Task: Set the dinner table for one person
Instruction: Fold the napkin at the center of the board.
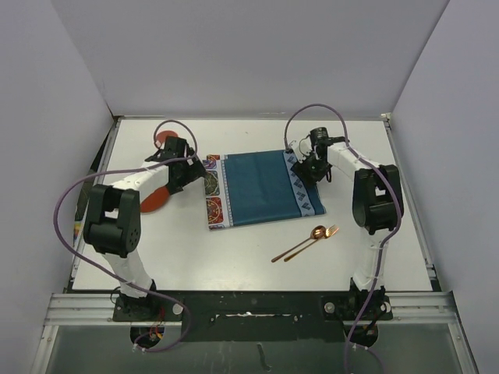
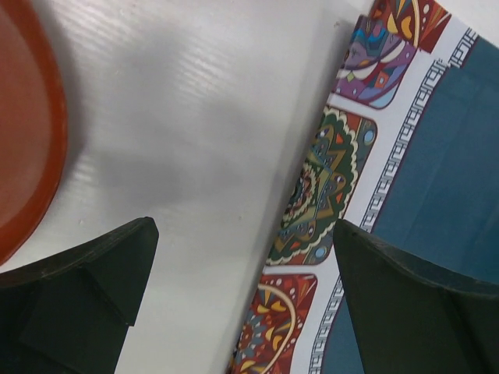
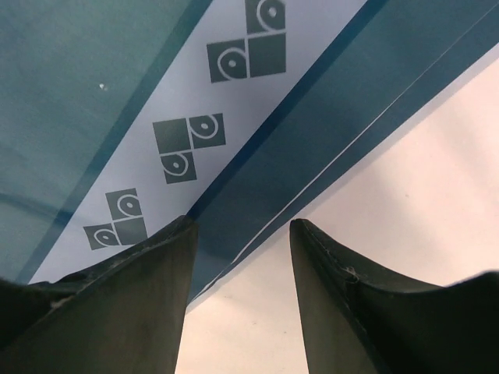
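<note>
The white dinner table carries a teal placemat with patterned ends at its middle. My left gripper is open at the mat's left end; in the left wrist view its jaws straddle the mat's colourful edge, holding nothing. My right gripper is closing at the mat's right end; in the right wrist view its jaws straddle the mat's edge, with bare table beside it. A copper spoon and fork lie together in front of the mat.
An orange-red plate lies left of the mat, partly under my left arm, and shows in the left wrist view. A second red round thing sits at the back left. White walls enclose the table on three sides.
</note>
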`<move>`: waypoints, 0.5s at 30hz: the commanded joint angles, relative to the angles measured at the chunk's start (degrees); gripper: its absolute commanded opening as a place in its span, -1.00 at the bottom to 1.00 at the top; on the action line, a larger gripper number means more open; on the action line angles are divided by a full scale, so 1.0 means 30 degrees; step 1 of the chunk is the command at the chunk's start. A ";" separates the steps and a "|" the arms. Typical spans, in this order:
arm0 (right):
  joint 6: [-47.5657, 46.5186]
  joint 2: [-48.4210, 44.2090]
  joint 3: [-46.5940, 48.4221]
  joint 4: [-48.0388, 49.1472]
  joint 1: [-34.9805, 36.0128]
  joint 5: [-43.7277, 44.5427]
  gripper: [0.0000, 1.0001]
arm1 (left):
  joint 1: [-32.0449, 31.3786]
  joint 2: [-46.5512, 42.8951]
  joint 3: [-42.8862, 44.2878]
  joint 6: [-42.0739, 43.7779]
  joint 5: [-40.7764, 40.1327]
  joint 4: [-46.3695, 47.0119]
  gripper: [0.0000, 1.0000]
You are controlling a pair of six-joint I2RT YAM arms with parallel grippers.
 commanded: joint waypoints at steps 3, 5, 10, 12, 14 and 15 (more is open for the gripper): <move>-0.0073 -0.1164 -0.0341 0.1214 -0.0427 0.0361 0.02 | 0.0675 0.3099 0.2837 -0.0220 0.1835 0.2144 0.96; 0.0177 -0.1157 -0.0300 0.1907 -0.0745 0.0711 -0.10 | 0.0687 0.4035 0.3758 0.0024 0.2423 0.2488 0.96; 0.0785 0.0250 0.2403 0.2125 -0.1115 0.0909 -1.00 | 0.0877 0.5532 0.5593 -0.0255 0.3678 0.2736 0.89; 0.0908 0.1115 0.4517 0.1564 -0.1043 0.0603 -1.00 | 0.0943 0.5471 0.5835 -0.0297 0.3749 0.2780 0.89; 0.1104 0.2189 0.6853 0.0713 -0.1026 0.0166 -1.00 | 0.0976 0.5309 0.5897 -0.0257 0.3944 0.2734 0.89; 0.1183 0.2870 0.8491 0.0165 -0.1036 0.0046 -1.00 | 0.1002 0.5246 0.5936 -0.0201 0.4024 0.2599 0.90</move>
